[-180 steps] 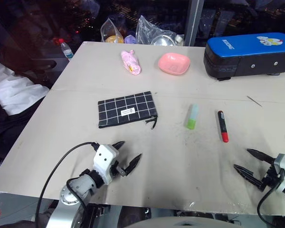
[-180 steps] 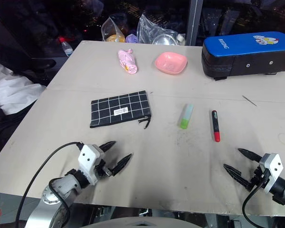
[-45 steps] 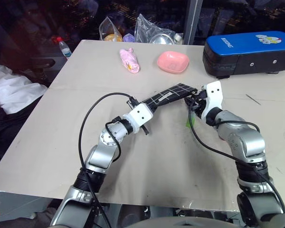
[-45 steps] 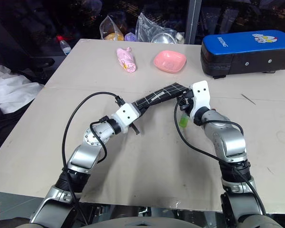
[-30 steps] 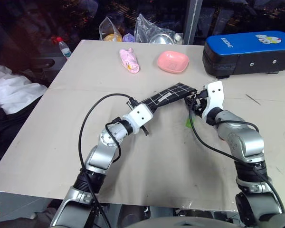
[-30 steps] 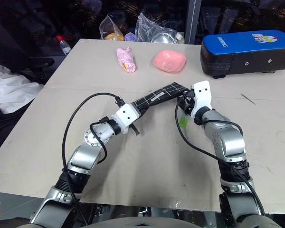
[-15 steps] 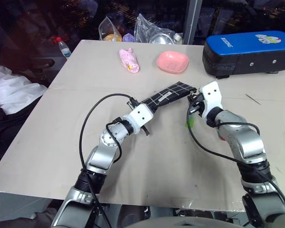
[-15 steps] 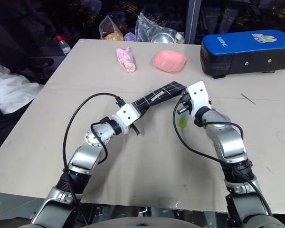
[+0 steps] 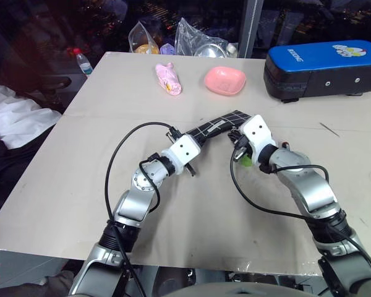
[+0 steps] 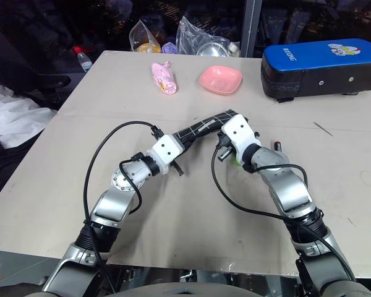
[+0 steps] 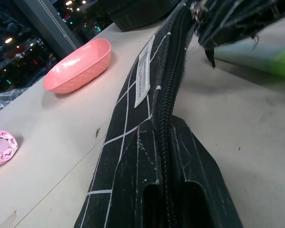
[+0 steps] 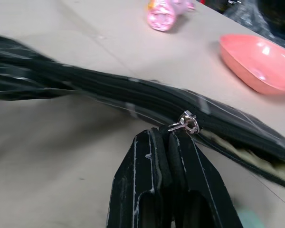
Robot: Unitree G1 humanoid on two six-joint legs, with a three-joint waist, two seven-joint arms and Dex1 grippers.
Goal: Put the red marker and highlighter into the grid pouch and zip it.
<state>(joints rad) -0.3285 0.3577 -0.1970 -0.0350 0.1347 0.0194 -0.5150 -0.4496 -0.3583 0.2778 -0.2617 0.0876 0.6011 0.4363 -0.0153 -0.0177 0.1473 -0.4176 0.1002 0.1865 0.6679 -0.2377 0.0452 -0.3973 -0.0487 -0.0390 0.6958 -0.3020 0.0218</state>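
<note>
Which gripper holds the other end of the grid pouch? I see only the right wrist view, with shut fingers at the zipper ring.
Observer: The left gripper is shut on that end of the grid pouch, which is lifted above the table.
Operator: Where is the highlighter?
Observer: The highlighter lies on the table beside the right gripper, outside the pouch.
Operator: And the red marker?
Observer: The red marker lies there too, mostly hidden by the right arm.
</note>
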